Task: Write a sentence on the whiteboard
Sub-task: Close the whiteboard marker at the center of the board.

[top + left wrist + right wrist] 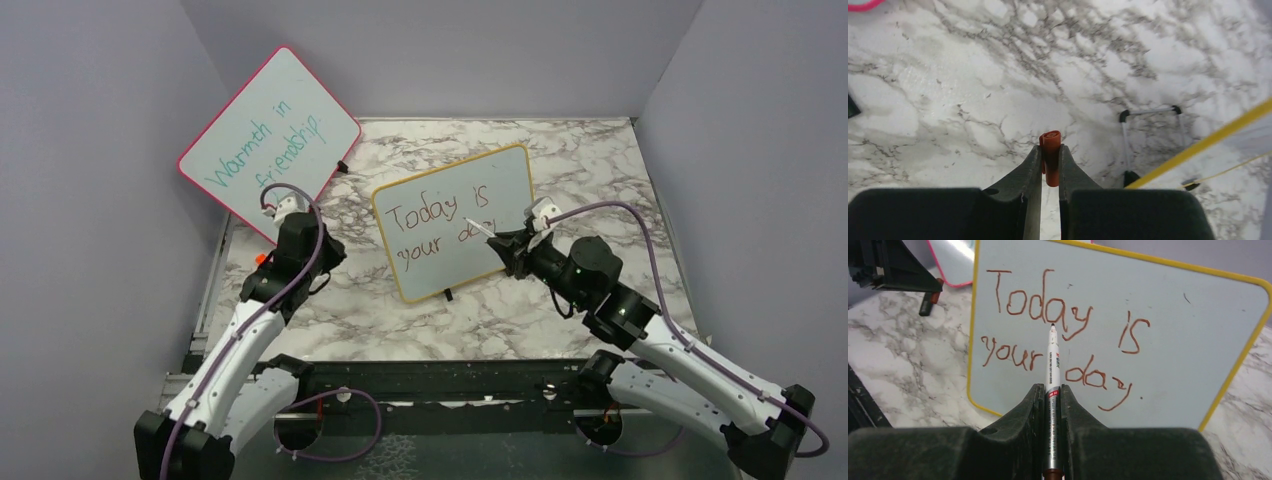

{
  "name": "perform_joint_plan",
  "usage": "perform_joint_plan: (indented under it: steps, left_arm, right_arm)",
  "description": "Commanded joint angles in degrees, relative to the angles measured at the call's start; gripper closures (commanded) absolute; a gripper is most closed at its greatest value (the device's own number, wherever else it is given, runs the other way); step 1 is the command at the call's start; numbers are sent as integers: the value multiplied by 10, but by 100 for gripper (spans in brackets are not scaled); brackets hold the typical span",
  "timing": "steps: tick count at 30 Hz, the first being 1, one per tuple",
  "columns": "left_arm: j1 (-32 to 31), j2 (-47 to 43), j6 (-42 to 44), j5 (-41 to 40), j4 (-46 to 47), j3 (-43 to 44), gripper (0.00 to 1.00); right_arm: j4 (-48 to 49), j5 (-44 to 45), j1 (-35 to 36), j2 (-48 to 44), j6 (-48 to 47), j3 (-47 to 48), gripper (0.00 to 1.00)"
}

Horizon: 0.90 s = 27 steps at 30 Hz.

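The yellow-framed whiteboard (455,220) stands tilted on the marble table; it fills the right wrist view (1158,300). The sentence (1063,340) reads "Today is your day" in red-brown over two lines. My right gripper (1052,390) is shut on a white and silver marker (1052,370), its uncapped tip pointing at the board near "Today"; whether the tip touches I cannot tell. In the top view the marker (480,228) points at the board's middle. My left gripper (1050,150) is shut on an orange-red marker cap (1051,145) above the table, left of the board.
A pink-framed board (270,135) with teal "Warmth in friendship" leans at the back left wall. The yellow board's wire stand and black feet (1130,175) show in the left wrist view. Grey walls enclose the marble table (600,160) on three sides.
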Motion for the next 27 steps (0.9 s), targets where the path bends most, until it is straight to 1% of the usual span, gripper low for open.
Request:
perform_joint_plan:
  steps: [1,4,7,13,18,23,25,27]
  left_arm:
    - [-3,-92,-31,10,55,6,100]
    - [-3,-140,-27,33,123,0,100]
    - [-3,-160,-19,61,187,4,100]
    - [-3,-128,-20,137,263,31,100]
    - [-3,-112,-49,163,386,13,100]
    - [-3,-92,-83,156,432,10,100]
    - [-3,-85,-91,155,441,10,100]
    - [-3,-79,-100,149,442,10,100]
  right_arm:
    - [101,-85,-3,26,8,-5,99]
    - [160,-107,-1,42,35,-10,99]
    - [222,-120,1,59,60,-18,99]
    - [332,-135,14,108,98,-21,99]
    - [421,-124,30,149,116,-26,99]
    - [508,-130,44,195,133,-26,99]
    - [528,-129,50,212,136,-23,99]
    - [547,-110,57,228,139,-21,99]
